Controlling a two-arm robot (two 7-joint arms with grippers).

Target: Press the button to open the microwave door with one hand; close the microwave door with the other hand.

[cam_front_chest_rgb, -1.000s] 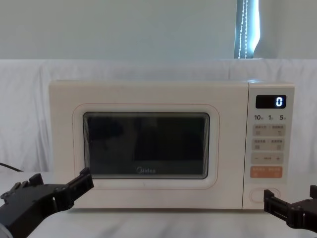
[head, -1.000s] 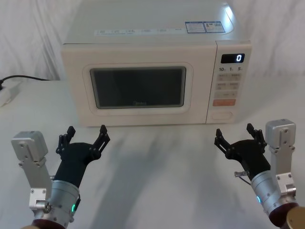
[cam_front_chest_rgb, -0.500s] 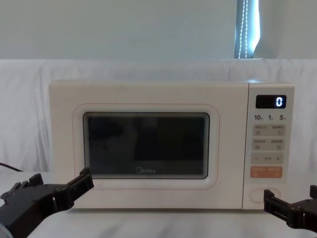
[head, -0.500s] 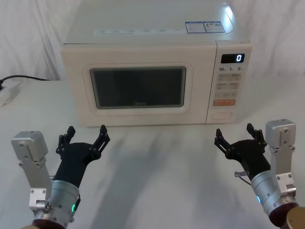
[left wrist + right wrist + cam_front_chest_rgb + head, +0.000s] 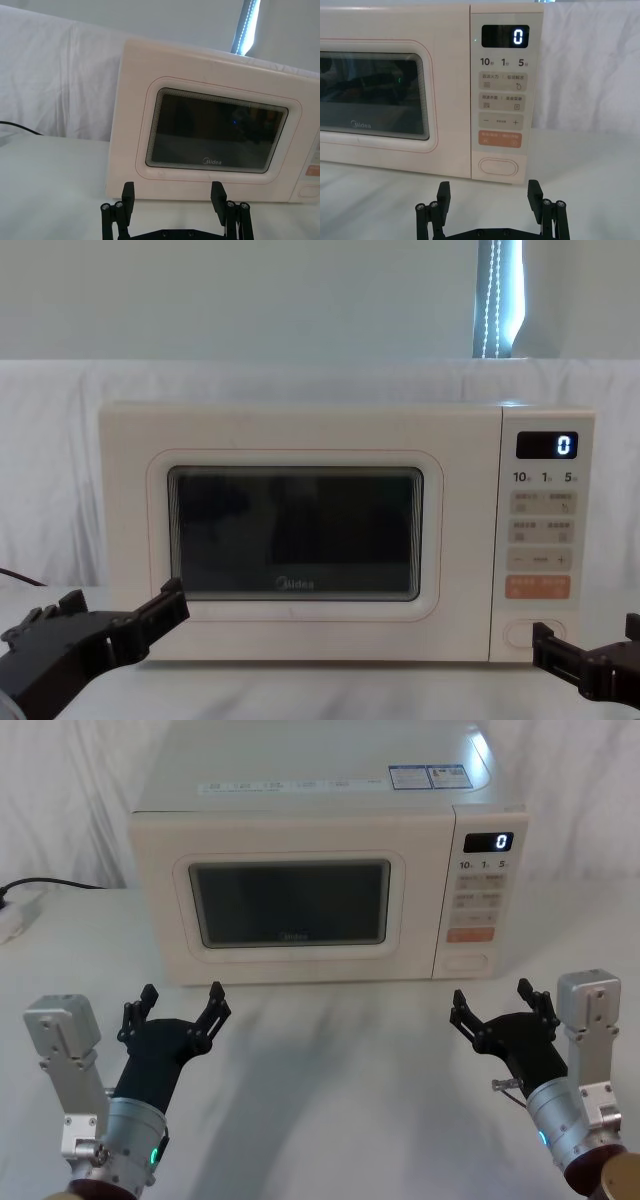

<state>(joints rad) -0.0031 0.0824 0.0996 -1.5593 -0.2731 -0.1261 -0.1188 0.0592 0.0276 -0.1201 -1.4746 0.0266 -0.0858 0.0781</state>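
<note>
The cream microwave (image 5: 300,790) stands at the back of the table with its door (image 5: 290,902) shut flush. The pill-shaped button (image 5: 466,962) sits at the bottom of the keypad strip, under the orange key; it also shows as the button (image 5: 498,166) and the button (image 5: 527,633). My left gripper (image 5: 182,1004) hovers open in front of the door's lower left corner, apart from it. My right gripper (image 5: 494,996) is open too, in front of the keypad strip and short of the button. Both hold nothing. Wrist views show the left gripper (image 5: 172,196) and right gripper (image 5: 489,195) open.
A black cable (image 5: 50,883) and a white plug block (image 5: 18,917) lie at the far left of the white table (image 5: 330,1060). White cloth hangs behind the microwave. Bare tabletop lies between the grippers and the oven.
</note>
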